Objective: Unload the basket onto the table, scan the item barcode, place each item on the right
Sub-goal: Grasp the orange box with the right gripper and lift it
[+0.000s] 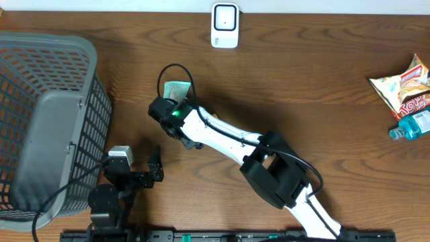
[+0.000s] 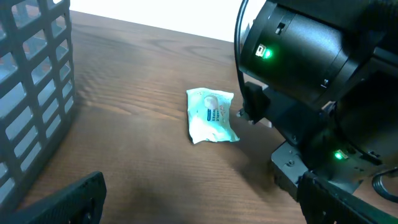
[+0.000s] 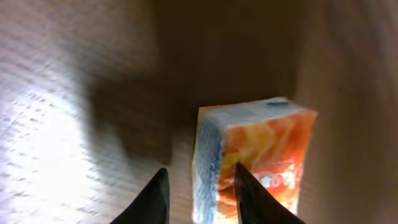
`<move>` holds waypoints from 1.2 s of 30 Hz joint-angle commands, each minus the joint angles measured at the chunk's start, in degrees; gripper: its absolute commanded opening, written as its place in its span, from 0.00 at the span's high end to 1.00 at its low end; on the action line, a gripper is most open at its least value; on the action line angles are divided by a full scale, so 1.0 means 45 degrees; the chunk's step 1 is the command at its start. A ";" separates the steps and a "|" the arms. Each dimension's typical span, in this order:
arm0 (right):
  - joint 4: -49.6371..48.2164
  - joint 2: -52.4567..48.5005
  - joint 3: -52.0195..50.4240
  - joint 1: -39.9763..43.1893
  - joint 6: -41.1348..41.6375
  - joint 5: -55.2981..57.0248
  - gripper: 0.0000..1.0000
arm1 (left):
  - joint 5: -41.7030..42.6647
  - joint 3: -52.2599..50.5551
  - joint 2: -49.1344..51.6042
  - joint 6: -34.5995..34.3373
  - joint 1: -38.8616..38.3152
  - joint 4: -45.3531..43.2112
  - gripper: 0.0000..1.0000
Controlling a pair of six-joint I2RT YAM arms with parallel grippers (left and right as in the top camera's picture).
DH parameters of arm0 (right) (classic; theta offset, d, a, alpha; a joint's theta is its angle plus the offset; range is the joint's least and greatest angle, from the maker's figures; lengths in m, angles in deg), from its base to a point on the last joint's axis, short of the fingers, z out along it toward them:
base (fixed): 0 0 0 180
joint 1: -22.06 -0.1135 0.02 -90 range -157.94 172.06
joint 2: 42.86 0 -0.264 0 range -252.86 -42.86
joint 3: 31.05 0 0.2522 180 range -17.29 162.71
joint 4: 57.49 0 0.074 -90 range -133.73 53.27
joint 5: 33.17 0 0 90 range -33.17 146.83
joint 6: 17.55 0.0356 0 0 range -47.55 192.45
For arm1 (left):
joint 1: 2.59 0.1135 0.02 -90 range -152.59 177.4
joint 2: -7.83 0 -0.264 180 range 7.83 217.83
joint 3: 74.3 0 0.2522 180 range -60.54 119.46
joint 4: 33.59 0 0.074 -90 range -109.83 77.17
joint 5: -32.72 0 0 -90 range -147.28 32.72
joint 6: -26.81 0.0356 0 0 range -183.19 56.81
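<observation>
R end effector (image 3: 200, 169) astride blurry, cut-off pkt (image 3: 267, 143)

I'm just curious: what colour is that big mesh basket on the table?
The basket is grey, seen best from overhead.

- The right wrist view is smeared. The orange-and-white pack (image 3: 255, 143) runs off the bottom edge and its print is unreadable. Whether the right gripper (image 3: 201, 171) clamps it cannot be told.
- Overhead, the pale packet (image 1: 176, 87) is partly under that arm.
- At the table's (image 1: 322, 74) right edge, the snack bag (image 1: 405, 84) and bottle (image 1: 411, 125) are cropped.
- The basket (image 1: 47, 40) is cropped at the left edge.
</observation>
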 commanded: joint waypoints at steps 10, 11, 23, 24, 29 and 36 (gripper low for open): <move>0.1146 -0.0058 0.1554 -0.0024 -0.0053 0.0845 0.45 | 0.0160 -0.0199 -0.0034 -0.0117 -0.0019 0.0272 0.02; 0.1078 -0.0058 0.1549 -0.0019 -0.0053 0.0840 0.45 | 0.0160 -0.0199 -0.0034 -0.0117 -0.0019 0.0272 0.02; 0.0097 -0.0379 0.0097 0.0063 0.1122 0.0651 0.61 | 0.0160 -0.0199 -0.0034 -0.0117 -0.0019 0.0272 0.02; 0.0044 -0.0379 -0.0078 0.0078 0.1209 0.0656 0.60 | 0.0160 -0.0199 -0.0034 -0.0117 -0.0019 0.0272 0.02; 0.0034 -0.0389 -0.0709 0.0141 0.1545 0.0646 0.69 | 0.0160 -0.0199 -0.0034 -0.0117 -0.0019 0.0272 0.02; 0.0291 -0.0384 -0.0427 0.0301 0.1676 -0.0471 0.99 | 0.0160 -0.0199 -0.0034 -0.0117 -0.0019 0.0272 0.02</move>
